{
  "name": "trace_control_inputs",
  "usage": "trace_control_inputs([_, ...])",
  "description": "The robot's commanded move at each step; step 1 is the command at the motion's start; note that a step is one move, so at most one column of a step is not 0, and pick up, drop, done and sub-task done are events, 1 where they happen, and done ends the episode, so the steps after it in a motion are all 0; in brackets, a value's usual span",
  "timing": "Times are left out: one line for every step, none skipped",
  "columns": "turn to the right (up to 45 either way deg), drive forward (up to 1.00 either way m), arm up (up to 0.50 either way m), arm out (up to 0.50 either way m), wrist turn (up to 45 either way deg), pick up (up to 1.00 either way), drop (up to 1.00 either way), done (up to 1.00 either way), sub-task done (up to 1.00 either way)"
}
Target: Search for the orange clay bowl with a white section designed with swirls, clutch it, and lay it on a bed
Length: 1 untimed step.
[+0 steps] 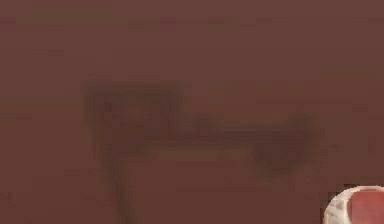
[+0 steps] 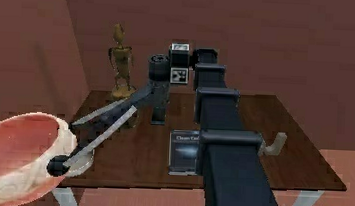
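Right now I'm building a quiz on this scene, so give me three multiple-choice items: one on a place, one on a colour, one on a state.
1. Where is the bowl in the arm side view?
A) lower left, at the far end of the fingers
B) on the floor
C) on a shelf

2. The table has a top of:
A) green
B) dark brown
C) white

3. How is the statue placed?
A) upright
B) lying flat
C) upside down

Answers:
1 A: the fingers run down-left to the bowl.
2 B: the bare top beside the arm is dark brown.
3 A: the statue stands upright at the table's far corner.
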Motion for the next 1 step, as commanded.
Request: trace_control_inputs([0.0, 0.00, 0.00, 0.00, -21.0, 0.00, 0.00, 0.00, 0.00])
